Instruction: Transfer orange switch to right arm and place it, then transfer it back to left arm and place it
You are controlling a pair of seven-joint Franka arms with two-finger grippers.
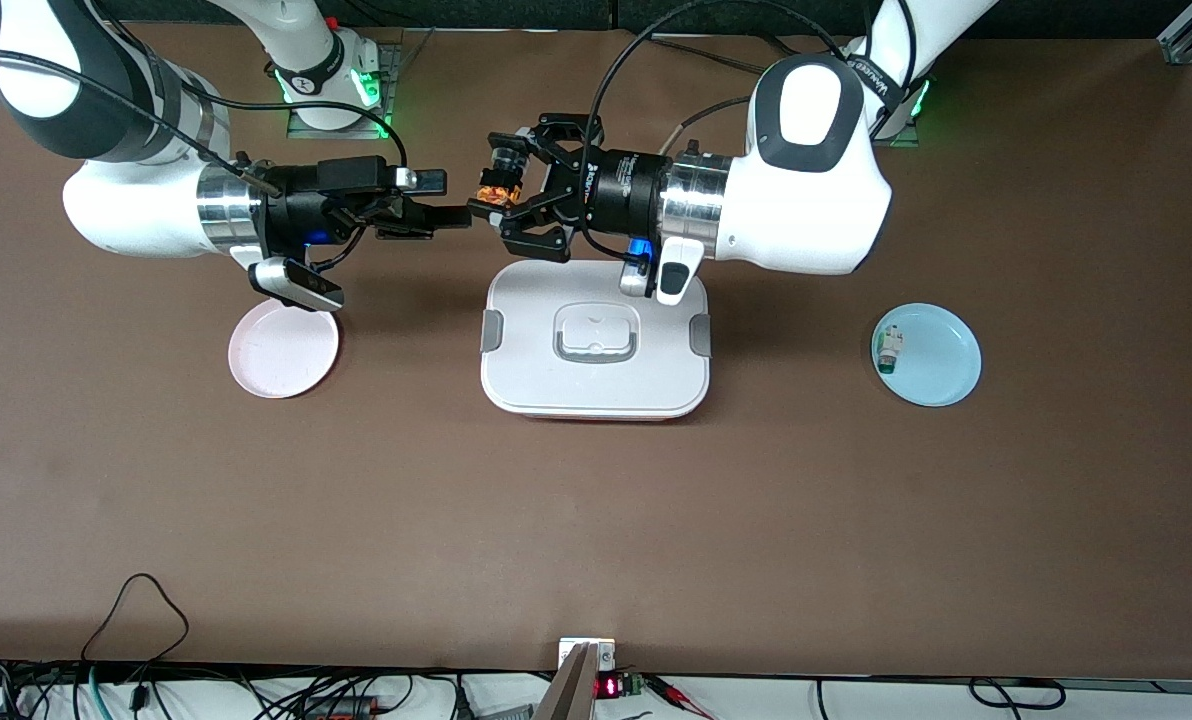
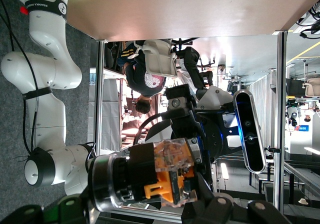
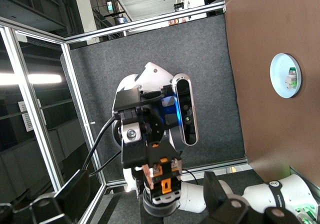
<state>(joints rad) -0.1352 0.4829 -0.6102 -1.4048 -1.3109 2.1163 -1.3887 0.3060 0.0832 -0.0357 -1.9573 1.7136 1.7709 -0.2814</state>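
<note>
Two large white robot arms with dark grey joints reach toward each other above the brown table [image 1: 596,520]; their upper links are cut off by the top edge of the front view.

Large white rounded-rectangular box [image 1: 596,345] with grey side clips and a red bottom edge sits at mid-table. Its edge nearest the robots' bases is partly covered by the left arm's wrist camera.

Round pale pink plate [image 1: 284,349] lies toward the right arm's end of the table, its upper rim hidden under the right arm's wrist camera. Round pale blue plate [image 1: 929,355] lies toward the left arm's end and carries a tiny white-and-green part [image 1: 889,352] by its rim; its details are hard to make out.

Left gripper [image 1: 506,205] hangs over the table just past the box edge nearest the bases, fingers clamped on the tiny black cylindrical switch with orange face [image 1: 496,188]. In the left wrist view the switch [image 2: 165,179] is partly masked by the fingers.

Right gripper [image 1: 436,218] is level with the switch, its fingers spread wide with nothing between them, tips just beside the left gripper.
</note>
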